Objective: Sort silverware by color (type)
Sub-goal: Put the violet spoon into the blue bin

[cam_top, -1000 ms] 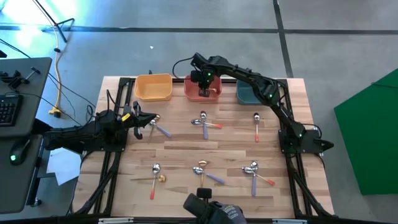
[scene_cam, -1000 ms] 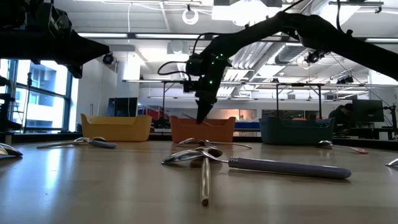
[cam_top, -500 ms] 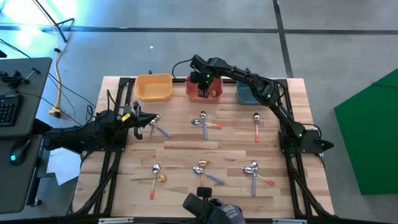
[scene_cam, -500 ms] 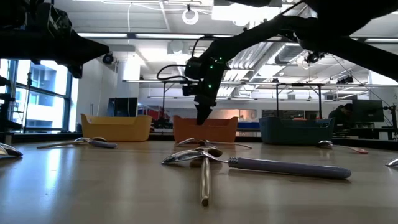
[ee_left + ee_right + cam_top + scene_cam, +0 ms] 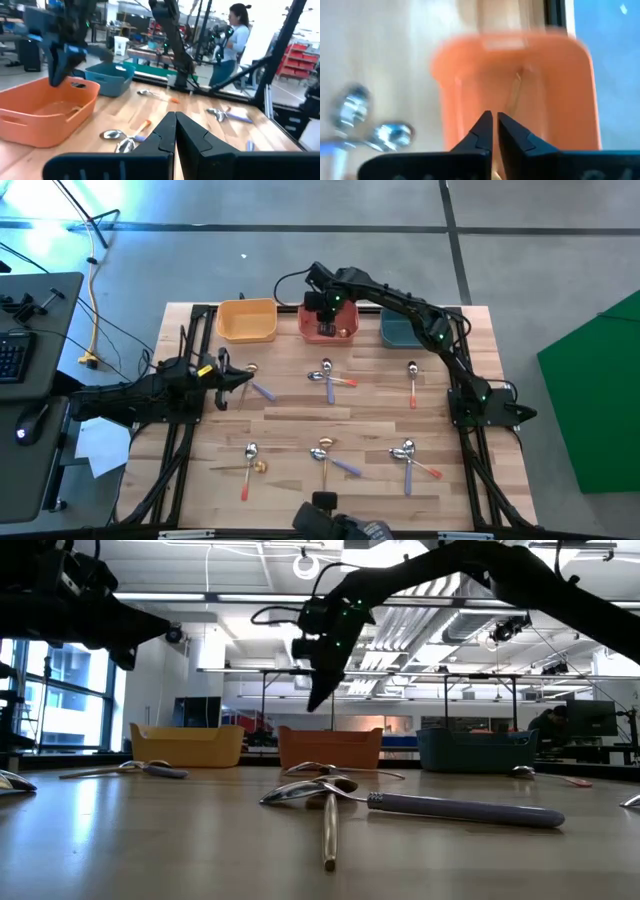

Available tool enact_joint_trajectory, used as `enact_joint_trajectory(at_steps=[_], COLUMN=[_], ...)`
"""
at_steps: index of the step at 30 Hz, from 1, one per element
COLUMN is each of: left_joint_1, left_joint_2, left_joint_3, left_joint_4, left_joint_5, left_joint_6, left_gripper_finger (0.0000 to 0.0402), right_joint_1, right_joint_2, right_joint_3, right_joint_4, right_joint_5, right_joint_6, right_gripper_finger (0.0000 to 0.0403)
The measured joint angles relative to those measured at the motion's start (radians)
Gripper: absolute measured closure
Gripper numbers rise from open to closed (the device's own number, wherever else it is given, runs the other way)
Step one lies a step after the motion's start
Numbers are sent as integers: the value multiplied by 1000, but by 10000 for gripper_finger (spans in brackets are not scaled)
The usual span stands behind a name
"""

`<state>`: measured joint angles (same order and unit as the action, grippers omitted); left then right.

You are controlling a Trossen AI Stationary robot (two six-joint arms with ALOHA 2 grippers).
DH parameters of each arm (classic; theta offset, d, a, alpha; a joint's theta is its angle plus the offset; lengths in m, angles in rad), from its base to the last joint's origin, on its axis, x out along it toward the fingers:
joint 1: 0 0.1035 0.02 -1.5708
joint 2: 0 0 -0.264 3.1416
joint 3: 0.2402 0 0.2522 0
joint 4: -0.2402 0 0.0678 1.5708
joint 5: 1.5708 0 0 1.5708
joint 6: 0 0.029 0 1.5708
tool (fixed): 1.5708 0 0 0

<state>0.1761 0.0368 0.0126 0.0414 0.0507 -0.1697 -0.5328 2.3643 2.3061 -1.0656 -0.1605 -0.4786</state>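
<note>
Small spoons lie in loose groups on the wooden table: one with a purple handle (image 5: 252,378), a pair (image 5: 327,375), a red-handled one (image 5: 412,380), and three groups nearer the front (image 5: 250,460), (image 5: 325,452), (image 5: 408,455). My right gripper (image 5: 325,315) (image 5: 493,120) hovers shut above the red bin (image 5: 304,322), holding nothing. A thin pale spoon handle (image 5: 517,87) lies inside that bin. My left gripper (image 5: 238,377) (image 5: 175,120) is shut, raised at the table's left, just beside the purple-handled spoon.
A yellow bin (image 5: 246,320) and a teal bin (image 5: 396,332) flank the red one along the far edge. A dark camera mount (image 5: 330,520) sits at the near edge. A person (image 5: 235,40) stands beyond the table's right side.
My right gripper has risen straight up out of the red bin and now hangs clear above its rim.
</note>
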Motion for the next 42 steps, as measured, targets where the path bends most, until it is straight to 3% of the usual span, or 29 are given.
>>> enact_joint_trajectory(at_steps=[5, 9, 18, 26, 34, 42], left_joint_1=[0, 0, 0, 0, 0, -14], left_joint_2=[0, 0, 39, 224, 478, 697], left_joint_3=[0, 0, 0, 42, 162, 248], left_joint_4=[-4, 0, 18, 78, 78, 97], left_joint_5=[31, 24, 43, 54, 76, 85], left_joint_6=[25, 24, 30, 17, 16, 47], left_gripper_finger=[401, 401, 399, 401, 401, 401], right_joint_1=[32, 73, 134, 186, 230, 305], right_joint_2=[-73, -211, -674, -1045, -1232, -1228], right_joint_3=[-150, -413, -1102, -1553, -1751, -1781], right_joint_4=[214, 496, 1107, 1382, 1415, 1377], right_joint_5=[-38, -59, -50, 47, 47, 90], right_joint_6=[35, 67, 205, 288, 353, 393], right_gripper_finger=[401, 402, 403, 403, 403, 386])
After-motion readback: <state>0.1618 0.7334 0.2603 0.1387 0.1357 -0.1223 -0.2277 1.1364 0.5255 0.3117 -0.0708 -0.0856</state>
